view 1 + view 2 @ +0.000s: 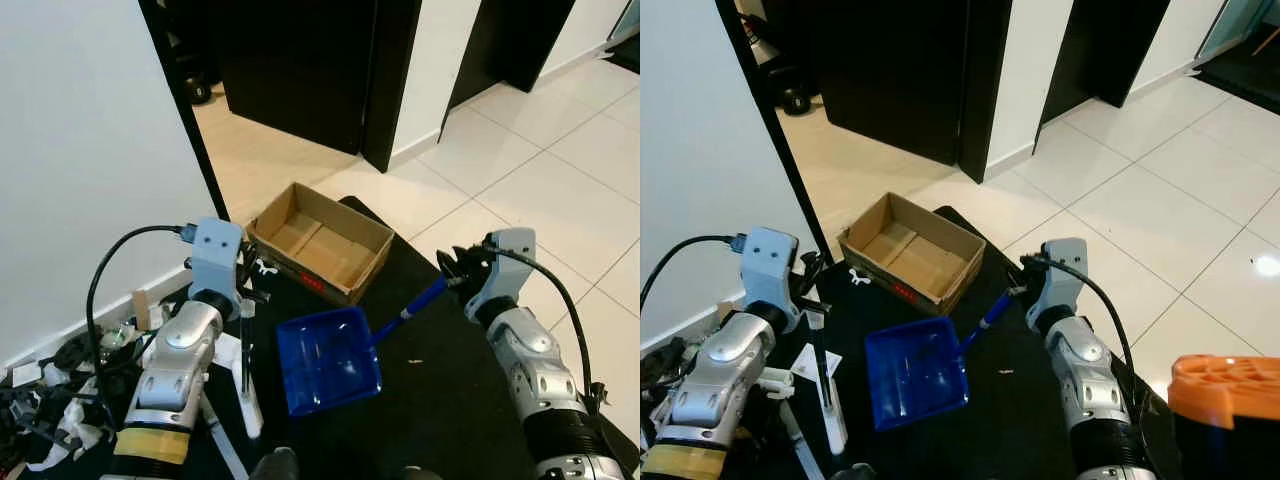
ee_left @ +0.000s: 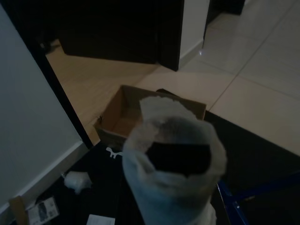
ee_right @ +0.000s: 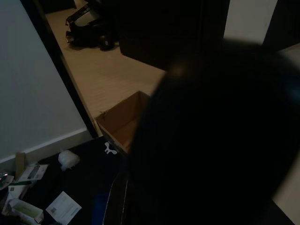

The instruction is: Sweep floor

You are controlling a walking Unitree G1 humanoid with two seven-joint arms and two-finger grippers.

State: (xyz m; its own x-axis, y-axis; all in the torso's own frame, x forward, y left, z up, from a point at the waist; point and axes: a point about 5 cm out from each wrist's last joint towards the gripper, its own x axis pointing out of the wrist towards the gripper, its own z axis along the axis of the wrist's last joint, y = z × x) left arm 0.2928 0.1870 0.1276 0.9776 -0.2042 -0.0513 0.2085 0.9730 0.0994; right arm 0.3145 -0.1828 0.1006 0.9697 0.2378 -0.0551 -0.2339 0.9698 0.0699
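Note:
A blue dustpan (image 1: 328, 362) hangs tilted over the black mat (image 1: 440, 400). My right gripper (image 1: 452, 272) is shut on the end of its blue handle (image 1: 415, 305). On the left, my left gripper (image 1: 248, 300) is shut on a white brush handle (image 1: 247, 390) that points down at the mat. In the left wrist view the handle's white wrapped top (image 2: 173, 159) stands close to the camera. A dark shape close to the lens blocks most of the right wrist view. A crumpled white paper ball (image 3: 68, 158) and paper slips (image 3: 63, 206) lie on the mat near the wall.
An open, empty cardboard box (image 1: 320, 245) stands at the mat's far edge. Cables and litter (image 1: 60, 390) pile up along the white wall on the left. Dark doorways lie behind, and pale floor tiles (image 1: 560, 170) to the right. An orange object (image 1: 1225, 385) is near right.

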